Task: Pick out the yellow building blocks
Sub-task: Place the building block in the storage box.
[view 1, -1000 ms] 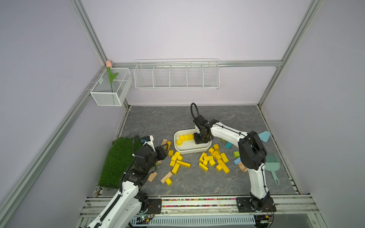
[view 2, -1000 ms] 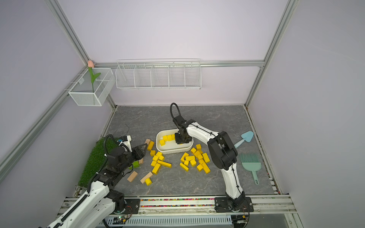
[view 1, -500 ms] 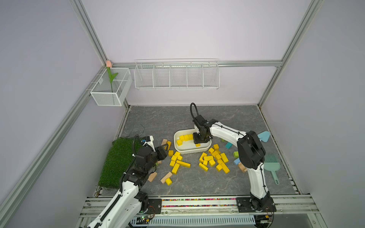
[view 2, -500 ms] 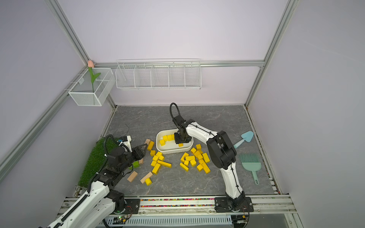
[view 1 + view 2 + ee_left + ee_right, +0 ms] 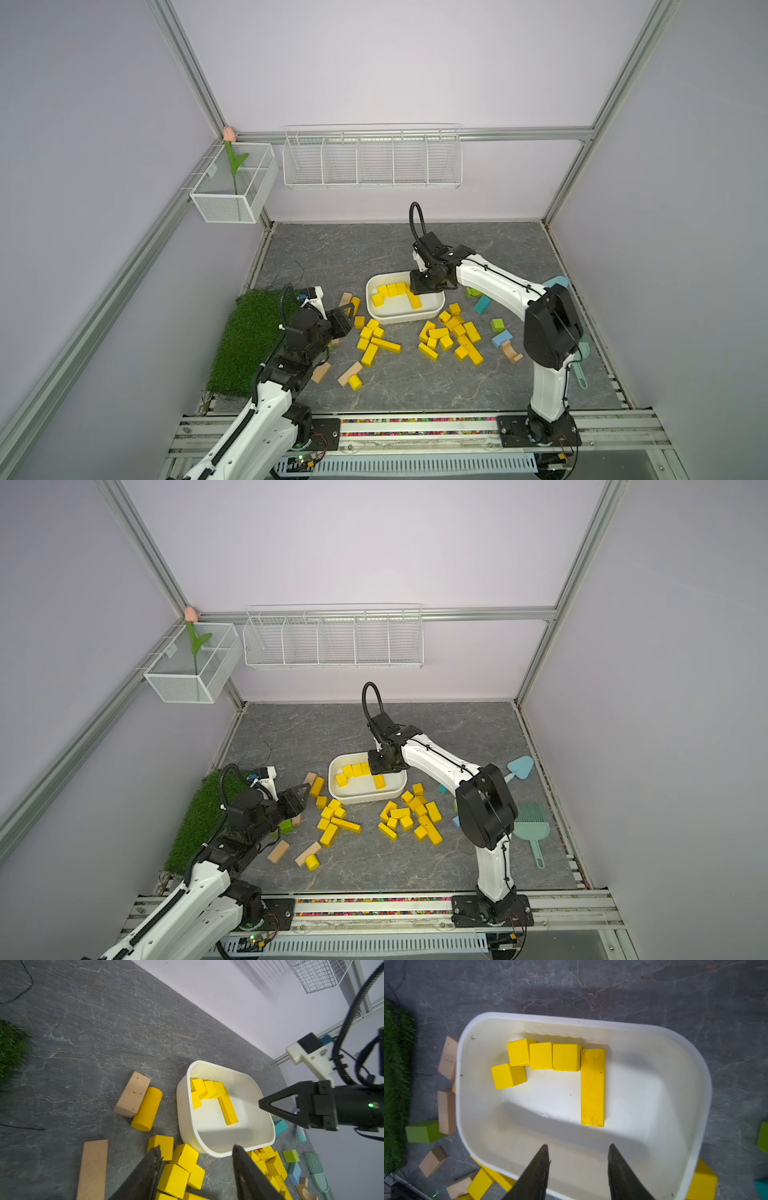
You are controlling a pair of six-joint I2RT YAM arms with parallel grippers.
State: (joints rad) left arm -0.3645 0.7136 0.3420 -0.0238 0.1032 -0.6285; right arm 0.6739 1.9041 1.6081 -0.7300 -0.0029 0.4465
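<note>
While the right gripper [image 5: 417,287] hangs over the white tub [image 5: 399,321] in a top view, most yellow building blocks [image 5: 455,337] lie loose on the floor [image 5: 374,249] just in front of it, in two clusters. In the left wrist view, your left gripper [image 5: 196,1148] stands partly open and empty above yellow cubes [image 5: 173,1180]; lower it square over one cube only. In the right wrist view, the right jaws gape, holding nothing, over four cubes [image 5: 542,1055] and a long bar [image 5: 592,1086] in the tub; lift clear of its rim before your next reach.
</note>
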